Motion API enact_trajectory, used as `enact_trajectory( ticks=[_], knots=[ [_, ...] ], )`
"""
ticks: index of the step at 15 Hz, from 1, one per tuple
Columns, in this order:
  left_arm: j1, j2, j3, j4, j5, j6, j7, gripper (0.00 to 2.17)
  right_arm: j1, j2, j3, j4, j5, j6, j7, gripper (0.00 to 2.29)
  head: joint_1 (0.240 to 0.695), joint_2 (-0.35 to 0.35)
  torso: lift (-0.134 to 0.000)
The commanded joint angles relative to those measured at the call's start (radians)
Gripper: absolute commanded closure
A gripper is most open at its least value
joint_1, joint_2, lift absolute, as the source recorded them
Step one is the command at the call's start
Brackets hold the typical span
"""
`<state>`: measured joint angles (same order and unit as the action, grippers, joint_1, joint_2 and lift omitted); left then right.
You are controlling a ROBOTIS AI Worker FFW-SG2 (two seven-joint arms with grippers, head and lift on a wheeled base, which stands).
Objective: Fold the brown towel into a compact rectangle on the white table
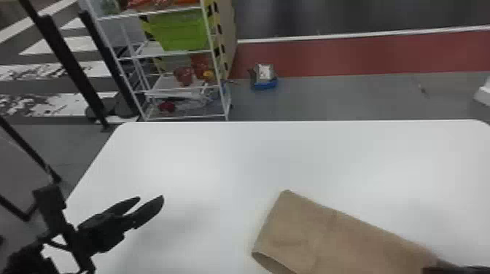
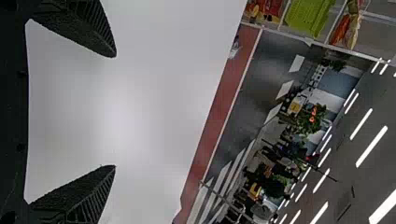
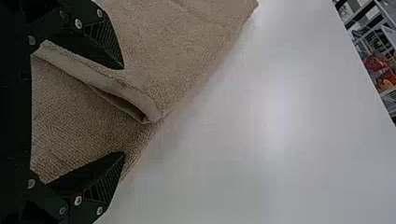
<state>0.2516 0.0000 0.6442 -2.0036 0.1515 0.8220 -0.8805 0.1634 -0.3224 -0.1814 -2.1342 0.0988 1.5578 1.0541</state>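
"Where's the brown towel?"
"Folded over on the white surface, lower right of the head view."
"And the left end effector?"
"Lower left there, wide open, well apart from the towel."
"The right end effector?"
"Bottom right corner, spread wide too, at the towel's folded edge."

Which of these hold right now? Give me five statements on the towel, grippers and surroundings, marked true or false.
1. The brown towel lies on the white table. True.
2. The towel is spread out in a single layer. False: one part is folded over another.
3. The left gripper is over the towel. False: it is off to the towel's left.
4. The right gripper is at the towel with its fingers apart. True.
5. The green bin is on the rack beyond the table. True.
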Motion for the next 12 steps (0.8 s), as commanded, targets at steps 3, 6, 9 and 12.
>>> enact_trajectory(
  ticks=[3,6,9,12],
  knots=[
    [0.000,-0.003,0.000,0.000,0.000,0.000,0.002,0.02,-0.166,-0.001,0.099,0.163,0.111,0.014,-0.005,0.25,0.695,0.153,-0.124],
    [0.000,-0.003,0.002,0.005,-0.001,-0.007,0.006,0.02,-0.305,0.011,0.180,0.310,0.171,0.014,-0.026,0.24,0.695,0.142,-0.124],
    [-0.002,-0.003,0.003,0.008,-0.001,-0.007,0.011,0.02,-0.436,0.040,0.226,0.424,0.199,0.014,-0.052,0.24,0.695,0.138,-0.124],
    [-0.009,-0.003,0.003,0.019,-0.004,-0.007,0.012,0.02,-0.533,0.077,0.257,0.500,0.237,0.014,-0.075,0.24,0.695,0.143,-0.124]
  ],
)
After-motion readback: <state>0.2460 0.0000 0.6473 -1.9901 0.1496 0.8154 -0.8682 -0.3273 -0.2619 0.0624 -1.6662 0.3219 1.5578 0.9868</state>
